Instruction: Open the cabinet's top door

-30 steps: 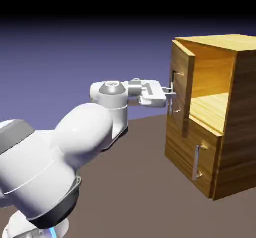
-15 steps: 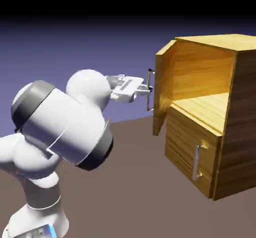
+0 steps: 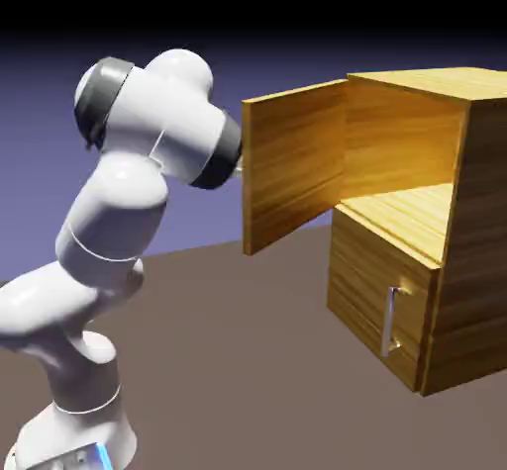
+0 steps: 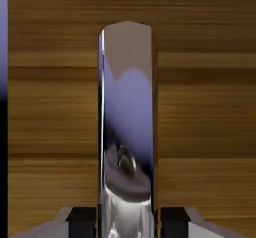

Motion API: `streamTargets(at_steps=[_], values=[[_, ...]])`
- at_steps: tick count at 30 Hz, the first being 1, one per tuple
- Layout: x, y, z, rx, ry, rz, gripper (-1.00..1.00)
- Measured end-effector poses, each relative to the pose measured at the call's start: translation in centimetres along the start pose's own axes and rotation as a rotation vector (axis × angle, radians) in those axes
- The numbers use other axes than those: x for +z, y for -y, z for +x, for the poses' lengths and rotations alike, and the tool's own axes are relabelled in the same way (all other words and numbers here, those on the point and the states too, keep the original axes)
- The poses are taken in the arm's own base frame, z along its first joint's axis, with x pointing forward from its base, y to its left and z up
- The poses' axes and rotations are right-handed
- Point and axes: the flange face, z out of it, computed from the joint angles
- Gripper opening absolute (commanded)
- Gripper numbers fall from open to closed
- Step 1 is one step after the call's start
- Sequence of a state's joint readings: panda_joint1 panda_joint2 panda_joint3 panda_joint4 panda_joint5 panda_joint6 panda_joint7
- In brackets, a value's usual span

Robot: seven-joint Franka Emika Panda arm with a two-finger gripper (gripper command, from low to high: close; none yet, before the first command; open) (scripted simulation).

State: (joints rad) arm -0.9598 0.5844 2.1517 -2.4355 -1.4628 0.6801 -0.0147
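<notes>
A white robot arm (image 3: 129,211) fills the left half of the exterior view, its gripper out of sight behind its own elbow and the swung-out top door (image 3: 292,166), which stands at centre frame, wide of the cabinet (image 3: 436,221) on the right. The upper shelf lies exposed; the lower door (image 3: 381,310) at lower right is shut.

In the hand view, the silver handle (image 4: 127,127) runs up the middle of the frame against wood grain, its foot passing between the two grey fingertips (image 4: 82,217) at the bottom edge. The gripper (image 4: 127,221) is clamped on the handle, each tip pressed to a side of the bar.

The door looks close to fully open. Finishing well probably means following the hinge's arc rather than pulling straight, keeping the bar centred between the tips so it does not slide out, and easing off as the hinge nears its limit.
</notes>
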Motion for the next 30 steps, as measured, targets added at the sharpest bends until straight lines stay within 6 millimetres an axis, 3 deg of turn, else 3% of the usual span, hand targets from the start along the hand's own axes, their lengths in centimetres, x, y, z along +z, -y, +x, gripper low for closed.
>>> streamTargets(at_steps=[9, 21, 30], values=[[-4.6, -1.9, 1.9, 0.0, 0.116, 0.116, -1.0], [-7.5, -3.6, 3.6, 0.0, 0.195, 0.195, -1.0], [-10.9, -6.2, 6.2, 0.0, 0.305, 0.305, -1.0]])
